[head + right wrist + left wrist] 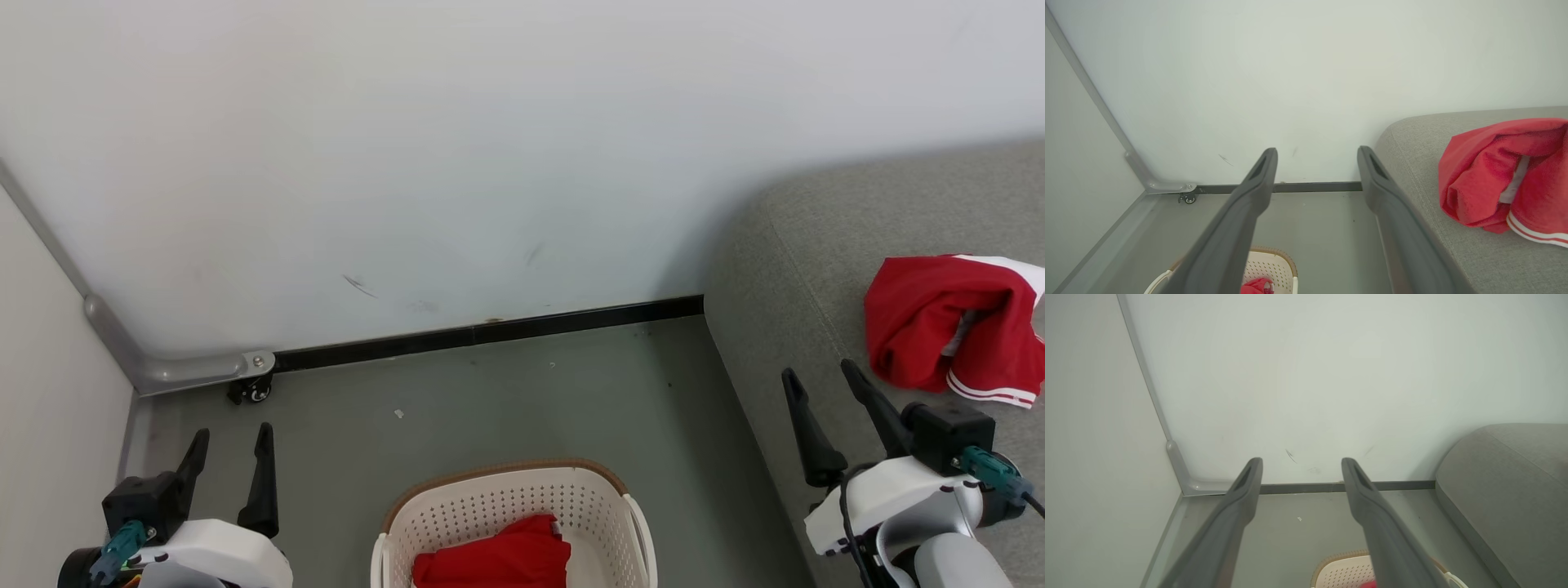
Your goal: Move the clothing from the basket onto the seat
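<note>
Clothing, bright red with white stripe trim, lies crumpled on the seat, a little in from its rounded edge. A second red garment sits inside the basket, which stands on the floor just beside the seat's side. The right gripper hangs over the seat's edge near the crumpled piece, fingers spread and holding nothing. The left gripper hangs over the floor to the basket's left, likewise spread and holding nothing. Bare grey-green floor with a few small specks runs from the basket to a black skirting strip under a scuffed white wall. At the left corner a grey frame on a small caster closes that side.
</note>
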You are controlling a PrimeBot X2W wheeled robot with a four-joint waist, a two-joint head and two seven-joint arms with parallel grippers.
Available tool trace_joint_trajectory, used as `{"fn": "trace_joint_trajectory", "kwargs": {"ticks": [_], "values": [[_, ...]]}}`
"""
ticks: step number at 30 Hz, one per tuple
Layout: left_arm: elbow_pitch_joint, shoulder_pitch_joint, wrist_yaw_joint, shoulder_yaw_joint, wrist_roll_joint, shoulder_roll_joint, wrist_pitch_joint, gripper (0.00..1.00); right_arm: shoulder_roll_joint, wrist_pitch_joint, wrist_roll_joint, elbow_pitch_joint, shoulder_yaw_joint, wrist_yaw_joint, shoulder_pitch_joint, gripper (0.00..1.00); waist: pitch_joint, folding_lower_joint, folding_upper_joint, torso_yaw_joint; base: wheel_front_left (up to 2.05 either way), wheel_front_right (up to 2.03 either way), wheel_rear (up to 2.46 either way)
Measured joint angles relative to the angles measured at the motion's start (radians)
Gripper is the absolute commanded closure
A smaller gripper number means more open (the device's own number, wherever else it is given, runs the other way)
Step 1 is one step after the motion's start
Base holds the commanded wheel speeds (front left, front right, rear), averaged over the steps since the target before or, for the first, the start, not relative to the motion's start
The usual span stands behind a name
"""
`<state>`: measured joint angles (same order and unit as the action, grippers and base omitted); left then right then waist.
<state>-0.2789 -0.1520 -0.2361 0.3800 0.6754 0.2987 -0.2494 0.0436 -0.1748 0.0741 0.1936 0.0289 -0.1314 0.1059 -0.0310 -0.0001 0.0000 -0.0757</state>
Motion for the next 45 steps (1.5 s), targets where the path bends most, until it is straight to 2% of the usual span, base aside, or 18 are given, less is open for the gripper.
{"fn": "trace_joint_trajectory", "kwargs": {"ticks": [29,37,45], "values": [[0.062,0.018,-0.008,0.015,-0.009,0.029,0.016,0.00,0.000,0.031,0.023,-0.060,-0.024,0.000,-0.026,0.00,0.034,0.0001,0.0000,0.030,0.00,0.00,0.00],[0.067,0.009,-0.005,0.058,-0.033,0.031,0.046,0.00,0.000,0.043,0.023,-0.084,-0.030,0.000,-0.020,0.00,0.067,0.0000,0.0000,0.031,0.00,0.00,0.00],[0.049,-0.059,0.031,0.135,-0.067,0.019,0.091,0.00,0.000,0.053,0.019,-0.125,-0.032,0.000,0.025,0.00,0.121,0.0000,0.0000,0.028,0.00,0.00,0.00]]}}
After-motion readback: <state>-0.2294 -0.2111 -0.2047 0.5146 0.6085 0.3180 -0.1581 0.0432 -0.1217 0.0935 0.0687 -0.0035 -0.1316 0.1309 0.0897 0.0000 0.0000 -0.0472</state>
